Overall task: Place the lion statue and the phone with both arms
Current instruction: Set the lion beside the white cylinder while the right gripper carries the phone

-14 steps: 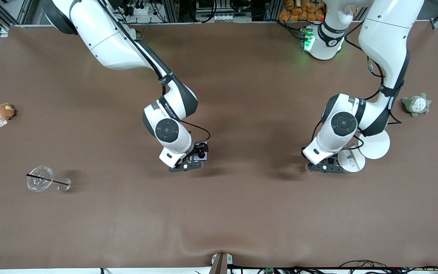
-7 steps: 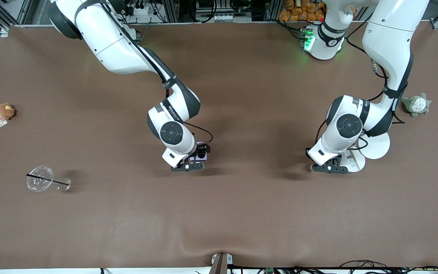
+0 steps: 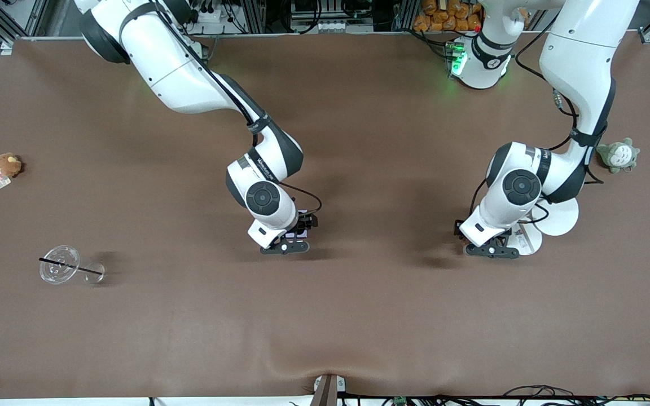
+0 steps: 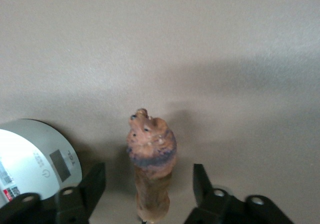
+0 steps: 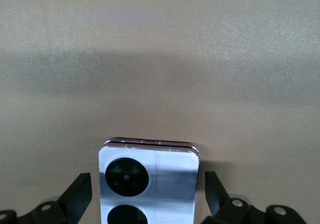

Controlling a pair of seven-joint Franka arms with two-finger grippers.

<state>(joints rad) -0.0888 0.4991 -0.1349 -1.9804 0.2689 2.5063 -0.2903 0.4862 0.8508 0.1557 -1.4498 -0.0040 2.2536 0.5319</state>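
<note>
Brown mat under both arms; I see them creeping toward my left over the last second. My right gripper (image 5: 145, 204) has its fingers spread either side of the phone (image 5: 149, 181); the left gripper (image 4: 150, 199) likewise straddles the lion (image 4: 151, 169), jaws apart, beside the white container (image 4: 35, 159). I judge the lion freshly set down

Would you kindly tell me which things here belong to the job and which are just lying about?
Job in hand: lion statue, inside the open left tool; phone, inside the open right tool.

Lying about: brown plush toy; grey-green plush; white round container with a white disc beside it; clear cup with a straw.
</note>
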